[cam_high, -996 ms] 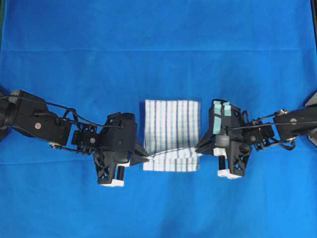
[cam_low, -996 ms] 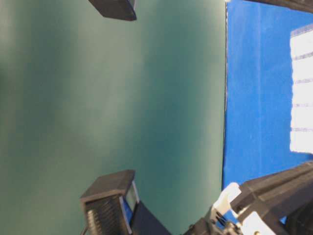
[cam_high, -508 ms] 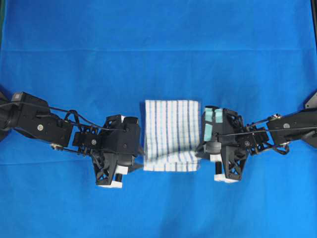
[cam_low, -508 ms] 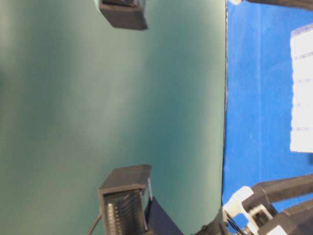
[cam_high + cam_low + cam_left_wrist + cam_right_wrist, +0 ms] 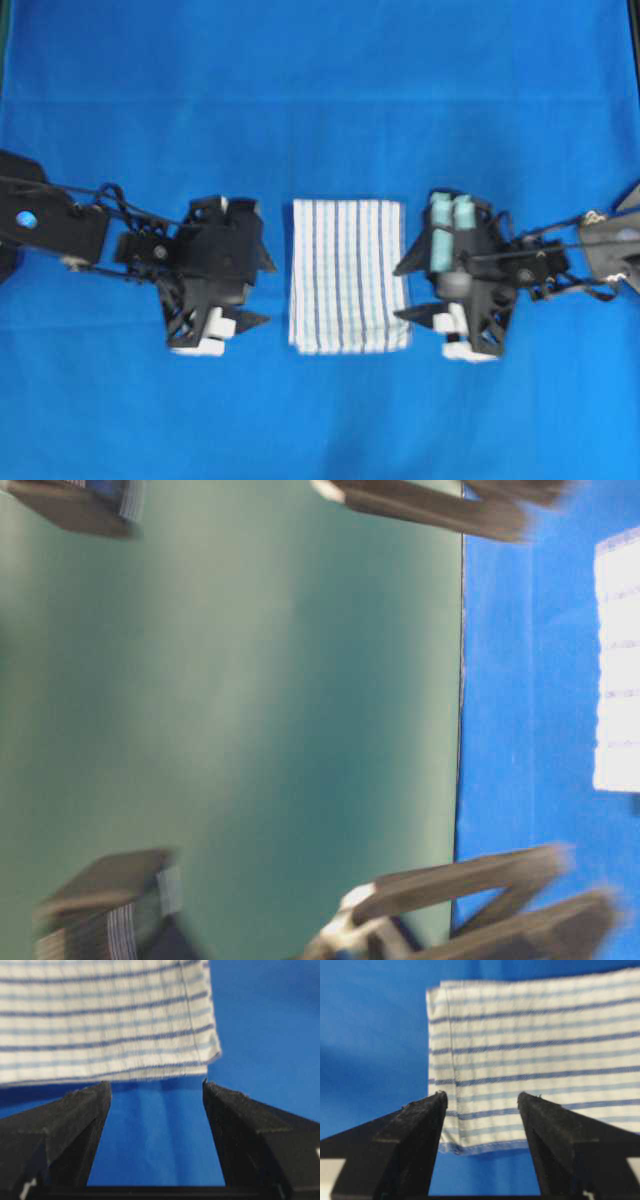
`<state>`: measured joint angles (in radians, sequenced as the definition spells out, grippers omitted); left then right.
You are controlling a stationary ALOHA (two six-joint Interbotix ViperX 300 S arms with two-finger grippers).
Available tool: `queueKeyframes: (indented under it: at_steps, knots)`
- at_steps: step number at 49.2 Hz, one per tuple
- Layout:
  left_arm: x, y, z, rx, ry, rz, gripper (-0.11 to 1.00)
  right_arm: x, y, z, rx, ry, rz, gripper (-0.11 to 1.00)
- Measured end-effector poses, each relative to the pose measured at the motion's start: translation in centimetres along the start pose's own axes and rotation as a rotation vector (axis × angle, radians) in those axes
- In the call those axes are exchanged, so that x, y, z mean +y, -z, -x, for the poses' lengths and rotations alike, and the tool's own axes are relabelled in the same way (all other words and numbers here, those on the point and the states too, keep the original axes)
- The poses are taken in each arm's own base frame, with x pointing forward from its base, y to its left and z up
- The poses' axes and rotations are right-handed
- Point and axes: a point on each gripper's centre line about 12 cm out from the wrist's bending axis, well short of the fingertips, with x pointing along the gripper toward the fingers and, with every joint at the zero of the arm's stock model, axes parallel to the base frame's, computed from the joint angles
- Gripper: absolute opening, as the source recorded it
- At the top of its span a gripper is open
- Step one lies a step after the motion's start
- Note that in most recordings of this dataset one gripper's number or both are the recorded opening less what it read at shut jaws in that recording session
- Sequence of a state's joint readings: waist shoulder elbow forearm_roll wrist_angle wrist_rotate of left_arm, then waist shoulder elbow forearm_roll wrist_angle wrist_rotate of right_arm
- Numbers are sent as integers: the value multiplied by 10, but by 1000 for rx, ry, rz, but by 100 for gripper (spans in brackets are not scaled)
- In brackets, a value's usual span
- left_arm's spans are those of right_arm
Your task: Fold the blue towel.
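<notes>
- Towel (image 5: 348,276) is laid flat as a folded rectangle near the middle of the blue cover (image 5: 320,90), with its stripes run from far to near in the overhead view.
- Its near edge is seen slightly uneven, with a second layer showing at the near right corner.
- Left gripper (image 5: 262,293) is seen just left of the towel, apart from it, with bare cover between.
- In the left wrist view the left gripper (image 5: 156,1091) is shown with jaws spread wide and nothing between them but cover; the towel (image 5: 100,1020) edge lies just beyond the fingertips (image 5: 90,1097).
- Right gripper (image 5: 408,292) is seen just beside the towel's right edge; whether that edge is touched cannot be told from overhead.
- In the right wrist view the right gripper (image 5: 481,1095) is shown with jaws parted and holding nothing; the towel (image 5: 530,1055) is seen past and between the fingertips (image 5: 432,1102), with its hemmed corner at the upper left.
- In the table-level view, which is blurred, only a strip of the towel (image 5: 618,660) is seen at the right edge, on the cover (image 5: 520,680); dark arm parts appear as smears.
</notes>
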<state>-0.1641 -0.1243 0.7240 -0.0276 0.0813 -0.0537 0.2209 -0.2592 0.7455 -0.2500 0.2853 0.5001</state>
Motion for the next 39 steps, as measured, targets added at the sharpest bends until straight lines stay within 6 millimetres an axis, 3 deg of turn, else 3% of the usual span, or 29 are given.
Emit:
queueKeyframes:
  at_steps: [6, 14, 28, 39]
  knots:
    - [0, -10, 32, -63, 4, -24, 67, -3, -6, 31, -64, -1, 21, 63]
    - [1, -13, 77, -166, 6, -21, 67, -8, 1, 70, -155, -12, 40, 63]
    - [15, 9, 141, -320, -30, 3, 67, -23, 27, 139, -349, -25, 68, 63]
    - [29, 41, 175, -418, -88, 33, 67, -41, 61, 159, -438, -1, 57, 63]
